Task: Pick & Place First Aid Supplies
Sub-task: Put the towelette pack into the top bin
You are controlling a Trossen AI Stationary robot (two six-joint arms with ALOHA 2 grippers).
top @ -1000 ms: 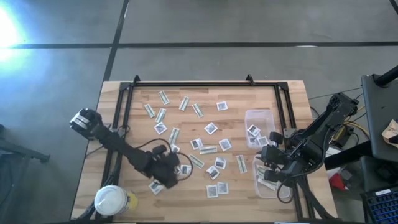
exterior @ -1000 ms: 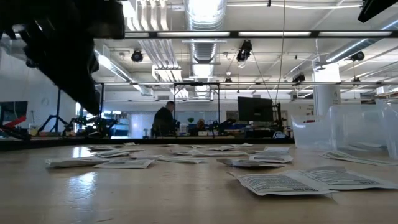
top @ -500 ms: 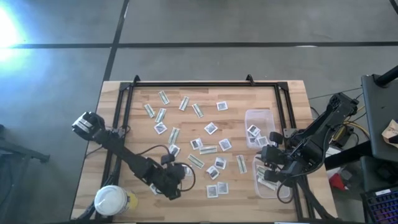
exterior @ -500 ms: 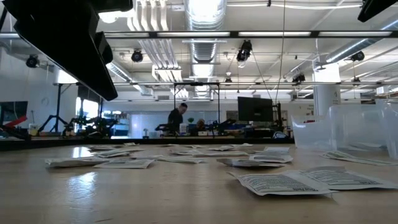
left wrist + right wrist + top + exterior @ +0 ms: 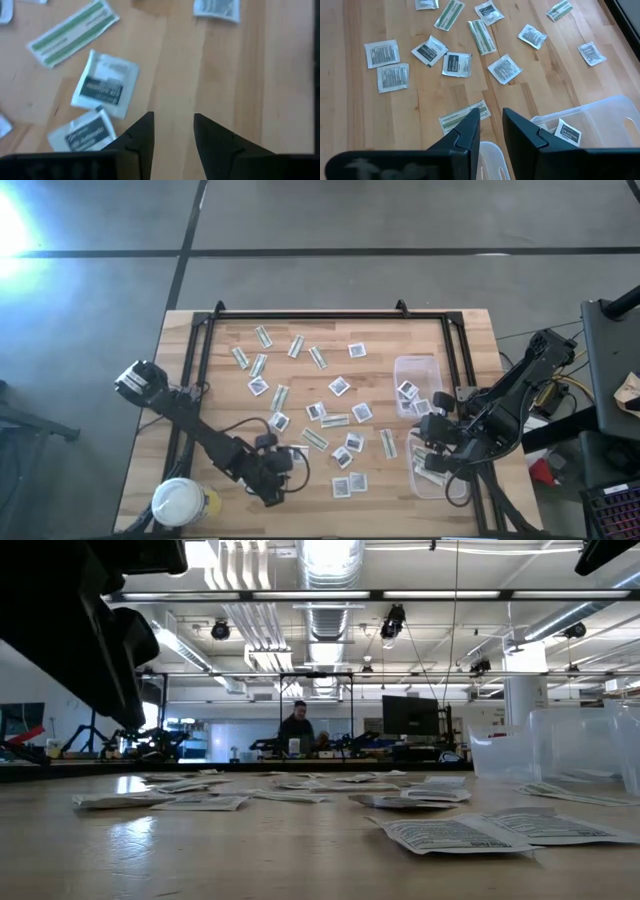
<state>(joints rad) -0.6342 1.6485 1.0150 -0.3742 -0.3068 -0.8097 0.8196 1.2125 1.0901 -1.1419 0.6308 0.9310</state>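
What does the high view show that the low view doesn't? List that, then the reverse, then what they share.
Only the high view: the white-lidded jar at the table's near left corner. Only the low view: the room behind, with a standing person, a monitor and ceiling lights. Both: the wooden table, scattered packets and clear tubs.

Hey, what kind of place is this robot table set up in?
Probably a large open lab or industrial workshop. The low view shows exposed ceiling ducts, a monitor on distant benches and a person standing there; the high view shows the wooden table on a bare concrete floor.
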